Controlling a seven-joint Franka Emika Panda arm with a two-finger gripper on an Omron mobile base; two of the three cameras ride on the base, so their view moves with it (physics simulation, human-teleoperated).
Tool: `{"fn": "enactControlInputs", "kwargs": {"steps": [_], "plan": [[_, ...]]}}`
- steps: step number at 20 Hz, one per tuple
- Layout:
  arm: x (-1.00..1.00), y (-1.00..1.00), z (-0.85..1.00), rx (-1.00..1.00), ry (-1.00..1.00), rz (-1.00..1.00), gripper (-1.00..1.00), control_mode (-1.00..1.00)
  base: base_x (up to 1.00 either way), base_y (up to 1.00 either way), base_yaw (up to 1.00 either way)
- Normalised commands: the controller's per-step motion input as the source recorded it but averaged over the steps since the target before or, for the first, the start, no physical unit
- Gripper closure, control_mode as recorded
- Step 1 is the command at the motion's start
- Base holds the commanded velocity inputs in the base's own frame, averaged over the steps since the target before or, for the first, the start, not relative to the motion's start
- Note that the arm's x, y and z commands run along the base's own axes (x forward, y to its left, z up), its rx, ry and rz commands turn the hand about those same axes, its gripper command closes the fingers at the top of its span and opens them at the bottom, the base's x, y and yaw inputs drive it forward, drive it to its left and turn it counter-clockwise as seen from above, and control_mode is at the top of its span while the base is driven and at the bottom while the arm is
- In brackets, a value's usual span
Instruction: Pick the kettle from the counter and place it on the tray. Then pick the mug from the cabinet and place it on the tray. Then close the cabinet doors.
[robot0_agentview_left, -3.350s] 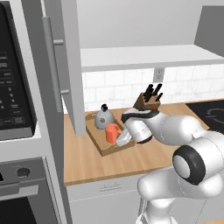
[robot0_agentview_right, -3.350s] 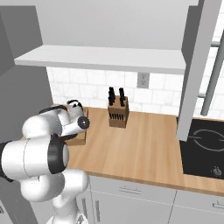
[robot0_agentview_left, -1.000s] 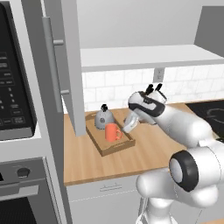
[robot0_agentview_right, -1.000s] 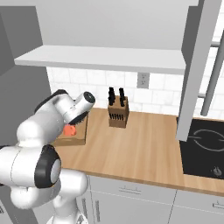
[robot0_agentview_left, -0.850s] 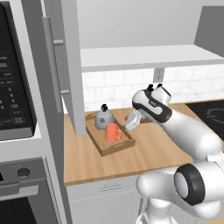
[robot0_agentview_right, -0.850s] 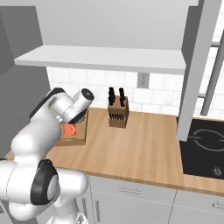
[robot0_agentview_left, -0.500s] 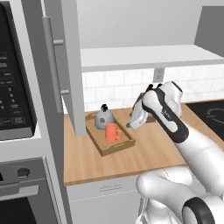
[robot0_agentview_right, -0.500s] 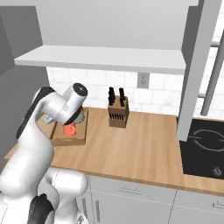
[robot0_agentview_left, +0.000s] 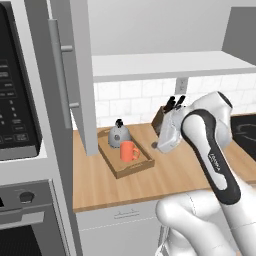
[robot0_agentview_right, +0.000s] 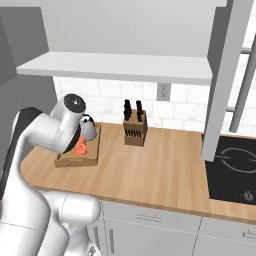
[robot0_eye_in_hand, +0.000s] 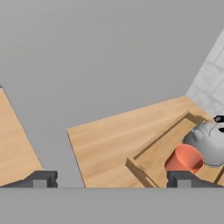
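The silver-grey kettle (robot0_agentview_left: 119, 134) and the orange mug (robot0_agentview_left: 129, 151) stand side by side in the wooden tray (robot0_agentview_left: 131, 171) on the counter (robot0_agentview_left: 165, 180). My gripper (robot0_agentview_left: 156, 146) hangs open and empty just right of the tray, a little above the worktop. In the hand view the gripper (robot0_eye_in_hand: 113, 180) holds nothing; mug (robot0_eye_in_hand: 183, 158), kettle (robot0_eye_in_hand: 210, 139) and tray (robot0_eye_in_hand: 157, 136) lie to the right. Both cabinet doors are swung open: the left door (robot0_agentview_left: 82, 75) and the right door (robot0_agentview_right: 225, 75). My arm partly hides the kettle (robot0_agentview_right: 90, 129) and mug (robot0_agentview_right: 80, 146) in the right base view.
A knife block (robot0_agentview_right: 135, 127) stands by the tiled wall right of the tray (robot0_agentview_right: 75, 161). A black hob (robot0_agentview_right: 232, 170) lies at the counter's right end. The oven column (robot0_agentview_left: 20, 100) rises on the left. The oven column's grey side (robot0_eye_in_hand: 87, 65) looms large in the hand view.
My arm has lifted and drawn back to the right, away from the mug in the tray. The gripper has stayed open; kettle and mug have not moved.
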Motion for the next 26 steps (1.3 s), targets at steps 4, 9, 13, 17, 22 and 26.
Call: {"fn": "enactControlInputs", "kwargs": {"steps": [4, 9, 13, 17, 22, 26], "plan": [[-0.58, 0.0, 0.47, 0.0, 0.0, 0.0, -1.0, -1.0, 0.0, 0.0, 0.0], [-0.53, 0.0, 0.39, 0.0, -0.05, 0.0, -1.0, -1.0, 0.0, 0.0, 0.0], [-0.46, 0.0, 0.31, 0.0, -0.02, 0.0, -1.0, -1.0, 0.0, 0.0, 0.0], [-0.55, 0.04, 0.45, -0.03, -0.26, 0.04, -1.0, -1.0, 0.0, 0.0, 0.0], [-0.47, 0.15, 0.38, -0.04, -0.19, 0.06, -1.0, -1.0, 0.0, 0.0, 0.0], [-0.47, 0.12, 0.4, 0.0, -0.33, 0.21, -1.0, -1.0, 0.0, 0.0, 0.0]]}}
